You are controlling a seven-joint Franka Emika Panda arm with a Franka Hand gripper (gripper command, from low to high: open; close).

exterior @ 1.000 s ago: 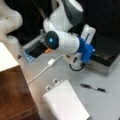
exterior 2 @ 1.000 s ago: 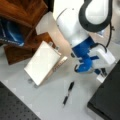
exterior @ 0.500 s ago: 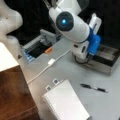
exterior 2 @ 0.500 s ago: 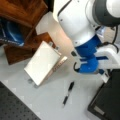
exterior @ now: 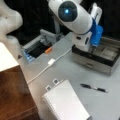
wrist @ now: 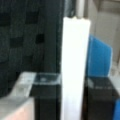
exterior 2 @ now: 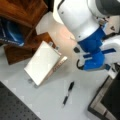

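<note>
In a front view my gripper [exterior: 94,48], on a blue and white hand, hangs over the near left corner of a grey tray with a black inside [exterior: 110,65]. In a front view the blue hand housing [exterior 2: 94,59] sits beside the black tray [exterior 2: 106,101]. The wrist view shows a white upright bar [wrist: 75,70] between two black fingers [wrist: 46,98], with a blue shape [wrist: 98,58] behind. A black pen [exterior: 93,88] [exterior 2: 68,93] lies on the table near the tray. The tray shows under the fingertips in the front views.
A white spiral notebook [exterior: 66,102] [exterior 2: 43,62] lies on the grey table. A white cable with an adapter [exterior: 51,62] runs past an open box [exterior: 37,50] holding an orange item [exterior: 48,50]. Wooden furniture [exterior: 13,95] [exterior 2: 22,12] borders the table.
The arm has swung up and to the right in a front view, carrying the blue hand over the tray's corner. Pen, notebook and cable have not moved.
</note>
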